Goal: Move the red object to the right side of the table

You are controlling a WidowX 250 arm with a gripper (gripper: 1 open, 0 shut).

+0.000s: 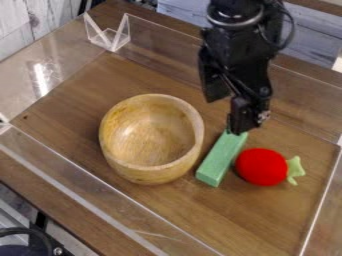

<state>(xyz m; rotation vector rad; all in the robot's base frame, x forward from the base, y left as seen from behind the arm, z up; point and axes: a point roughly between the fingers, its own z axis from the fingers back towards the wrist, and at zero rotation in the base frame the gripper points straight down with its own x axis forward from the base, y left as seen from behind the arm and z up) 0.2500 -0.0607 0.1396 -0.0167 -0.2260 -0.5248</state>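
Note:
The red object (263, 166), a small rounded toy fruit with a green leaf on its right, lies on the dark wood table (94, 80) near the front right. My black gripper (245, 122) hangs just above and behind it, pointing steeply down. It is open, holds nothing and stands clear of the fruit. Its fingertips hover over the far end of a green block.
A green rectangular block (219, 160) lies just left of the red fruit. A round light wooden bowl (151, 138) sits beside the block. Low clear acrylic walls (315, 215) edge the table. A small clear acrylic stand (107, 32) is at the back left.

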